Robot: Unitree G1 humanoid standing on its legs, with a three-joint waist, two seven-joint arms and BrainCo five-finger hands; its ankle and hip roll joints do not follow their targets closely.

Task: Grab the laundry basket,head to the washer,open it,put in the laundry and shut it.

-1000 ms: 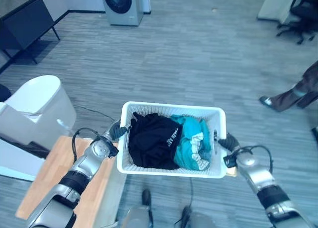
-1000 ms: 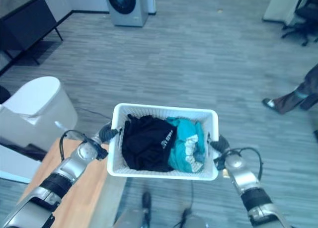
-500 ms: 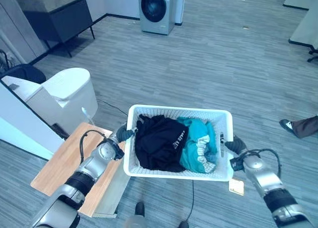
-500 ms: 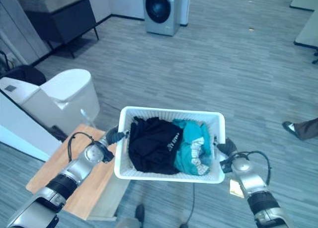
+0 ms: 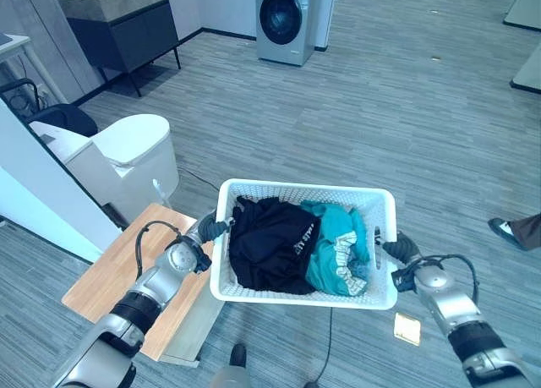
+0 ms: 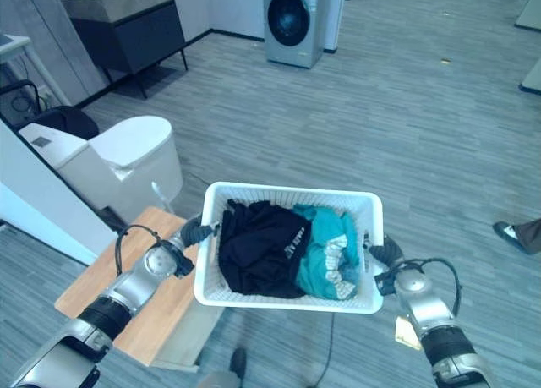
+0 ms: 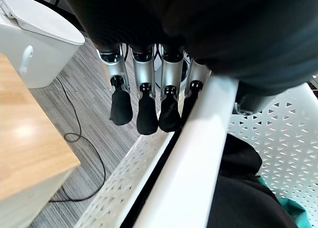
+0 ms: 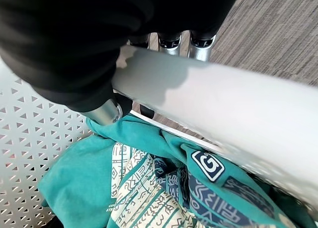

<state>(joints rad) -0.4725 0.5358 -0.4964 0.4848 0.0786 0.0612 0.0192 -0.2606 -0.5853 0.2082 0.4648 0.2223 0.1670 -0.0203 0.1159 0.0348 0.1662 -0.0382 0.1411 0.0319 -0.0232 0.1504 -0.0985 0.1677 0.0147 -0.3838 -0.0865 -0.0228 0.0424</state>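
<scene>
robot hand (image 7: 149,89) gripping basket rim (image 7: 198,153) (white), black laundry (image 7: 243,198)

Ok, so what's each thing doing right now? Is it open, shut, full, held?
Laundry basket: held up off the floor by both ends, clothes inside.
Black clothing: piled in the basket's left half.
Teal clothing: bunched in the right half.
Washer: far across the room, door shut.
Left hand: curled on the basket's rim.
Right hand: curled on the opposite rim.
</scene>
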